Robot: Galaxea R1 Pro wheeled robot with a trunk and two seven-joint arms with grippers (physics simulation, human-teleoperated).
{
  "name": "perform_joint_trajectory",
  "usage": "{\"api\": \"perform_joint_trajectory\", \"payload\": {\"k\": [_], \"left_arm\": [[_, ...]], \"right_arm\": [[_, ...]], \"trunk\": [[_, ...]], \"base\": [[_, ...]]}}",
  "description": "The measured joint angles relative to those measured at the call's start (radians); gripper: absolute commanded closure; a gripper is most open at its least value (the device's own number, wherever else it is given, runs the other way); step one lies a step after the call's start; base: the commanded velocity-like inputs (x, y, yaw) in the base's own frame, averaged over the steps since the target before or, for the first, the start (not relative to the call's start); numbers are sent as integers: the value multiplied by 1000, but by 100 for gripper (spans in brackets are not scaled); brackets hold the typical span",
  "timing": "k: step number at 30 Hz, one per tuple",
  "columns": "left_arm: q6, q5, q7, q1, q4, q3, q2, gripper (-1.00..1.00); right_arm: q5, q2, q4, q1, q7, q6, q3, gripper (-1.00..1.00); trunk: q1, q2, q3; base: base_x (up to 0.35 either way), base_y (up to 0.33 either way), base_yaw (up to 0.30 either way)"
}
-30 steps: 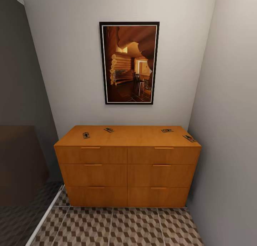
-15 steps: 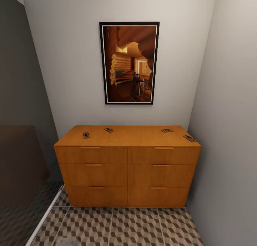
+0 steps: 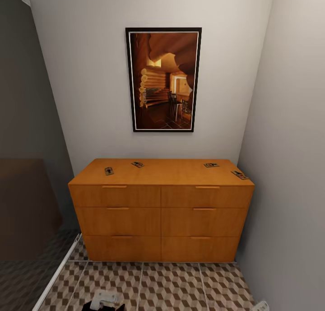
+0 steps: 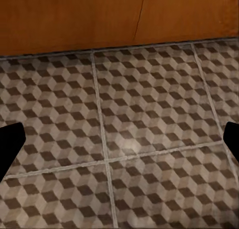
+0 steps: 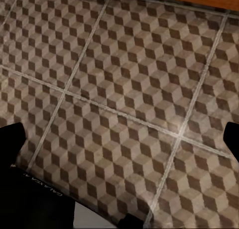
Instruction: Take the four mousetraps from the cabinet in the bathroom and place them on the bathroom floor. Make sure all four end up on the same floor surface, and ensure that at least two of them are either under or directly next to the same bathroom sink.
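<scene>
The robot faces the cabinet (image 3: 161, 209), which stands against the back wall under a framed picture (image 3: 163, 79). All four mousetraps lie on its flat top, none yet taken: one (image 3: 109, 170) toward the left front, a second (image 3: 137, 164) to its right and slightly behind, a third (image 3: 211, 165) toward the right rear, and a fourth (image 3: 239, 174) near the right edge, angled and close to the corner. The bathroom floor (image 3: 171, 286) runs in front of the drawers; no sink is in view here.

The left hand (image 4: 119, 139) looks down at the tiles near the foot of the cabinet, its two dark fingertips (image 4: 10, 144) wide apart and empty. The right hand (image 5: 119, 139) also points at the floor, fingers spread and holding nothing. In the head view the top of the left arm (image 3: 104, 299) shows at 6 o'clock, and a pale tip of the right arm (image 3: 262, 306) at 5 o'clock.

The risks lie in the reach and the grasp. The traps are thin and flat, so fingers coming down steeply are likely to skid off the wood or push a trap along the top instead of lifting it. The fourth trap sits so near the right edge that a nudge could drop it between cabinet and side wall (image 3: 289, 166). That wall also crowds the right arm, which may scrape it. Both arms must rise past the drawer fronts, and a low swing could strike a handle (image 3: 207, 187).
</scene>
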State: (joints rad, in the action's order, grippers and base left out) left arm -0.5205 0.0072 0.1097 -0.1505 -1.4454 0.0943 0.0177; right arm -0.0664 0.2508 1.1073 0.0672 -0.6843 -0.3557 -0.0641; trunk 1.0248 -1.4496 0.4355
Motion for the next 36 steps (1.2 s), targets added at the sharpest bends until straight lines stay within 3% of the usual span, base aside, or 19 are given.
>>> {"api": "perform_joint_trajectory", "payload": {"k": [1,2,7,14,20,28,30,31,36], "left_arm": [[-1,-2,0,2,0,17,-3,-100],[-1,-3,-1,4,0,29,-5,-100],[-4,-3,-3,8,-1,87,-31,-100],[-5,-5,-4,16,-1,109,-67,-100],[-12,-5,-4,56,-1,114,-81,-100],[-101,-4,-3,120,-1,125,-104,-100],[-112,-4,-2,131,-2,140,-108,-100],[-124,-2,-2,149,-3,183,-112,-100],[-132,-3,-1,187,-5,233,-119,-100]], "right_arm": [[4,0,119,14,-1,-25,-1,-100],[2,-1,161,24,-1,-48,-1,-100],[1,0,282,52,-1,-159,-4,-100],[1,1,324,56,2,-200,-5,-100],[1,-8,335,32,5,-206,-5,-100],[2,-29,340,-43,2,-210,-5,-100],[2,-31,340,-63,0,-212,-4,-100],[4,-33,342,-101,-1,-213,-2,-100],[5,-36,342,-176,-3,-216,0,-100]], "trunk": [[0,0,0],[0,0,0],[0,0,0],[0,0,0],[0,0,0],[0,0,0],[0,0,0],[0,0,-1],[0,0,-1]], "base": [[0,0,0],[0,0,0],[0,0,0],[0,0,0],[0,0,0],[0,0,0],[0,0,0],[0,0,0],[0,0,0]]}}
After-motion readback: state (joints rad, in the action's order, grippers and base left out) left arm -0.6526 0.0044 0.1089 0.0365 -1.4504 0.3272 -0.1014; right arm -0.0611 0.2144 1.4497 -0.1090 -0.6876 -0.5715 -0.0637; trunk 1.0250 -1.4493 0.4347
